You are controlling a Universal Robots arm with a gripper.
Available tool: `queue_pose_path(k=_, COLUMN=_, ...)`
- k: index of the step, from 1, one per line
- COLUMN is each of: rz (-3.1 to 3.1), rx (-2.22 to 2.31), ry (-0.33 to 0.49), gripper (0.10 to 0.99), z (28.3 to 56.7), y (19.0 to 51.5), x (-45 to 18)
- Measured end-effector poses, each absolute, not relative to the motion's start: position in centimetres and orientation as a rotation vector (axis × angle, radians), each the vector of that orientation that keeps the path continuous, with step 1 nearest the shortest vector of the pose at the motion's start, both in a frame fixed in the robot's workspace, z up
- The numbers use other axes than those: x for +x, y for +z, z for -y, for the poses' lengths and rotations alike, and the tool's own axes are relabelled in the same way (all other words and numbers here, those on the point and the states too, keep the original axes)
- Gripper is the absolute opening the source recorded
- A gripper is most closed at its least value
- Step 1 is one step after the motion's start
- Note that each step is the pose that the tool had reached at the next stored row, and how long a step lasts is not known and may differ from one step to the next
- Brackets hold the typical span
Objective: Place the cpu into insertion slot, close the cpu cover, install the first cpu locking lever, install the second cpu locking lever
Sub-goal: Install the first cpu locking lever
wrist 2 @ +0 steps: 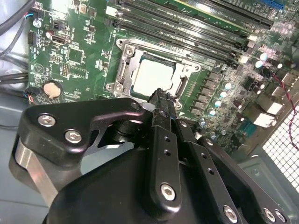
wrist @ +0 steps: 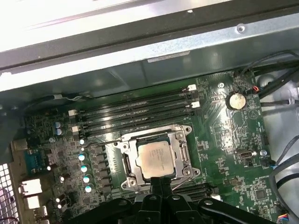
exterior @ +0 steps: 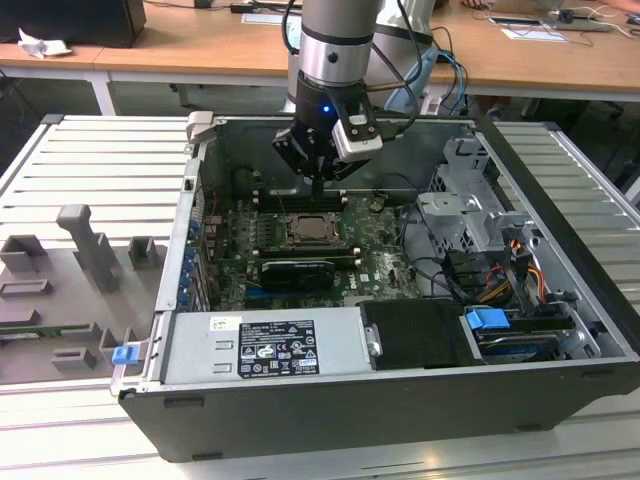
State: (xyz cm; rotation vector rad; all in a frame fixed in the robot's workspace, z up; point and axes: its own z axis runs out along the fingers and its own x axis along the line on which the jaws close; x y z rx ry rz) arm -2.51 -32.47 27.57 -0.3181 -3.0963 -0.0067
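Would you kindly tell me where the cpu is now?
The cpu lies socketed in the green motherboard, ringed by the cpu cover, beside the memory slots and ahead of the gripper in the first wrist view.

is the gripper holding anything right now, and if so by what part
Nothing is held. The gripper has its jaws shut together on nothing, its tip by the edge of the cpu cover, which frames the cpu.

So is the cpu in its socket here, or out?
In. In both wrist views the cpu lies flat inside the socket's metal frame on the green board, the gripper close by its edge.
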Motion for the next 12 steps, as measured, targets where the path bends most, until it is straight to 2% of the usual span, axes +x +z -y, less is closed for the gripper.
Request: queue_pose_path(k=12, rz=3.110, rx=-0.133, ry=-0.004, gripper=0.106, z=32.47, y=27.56, x=-2.52)
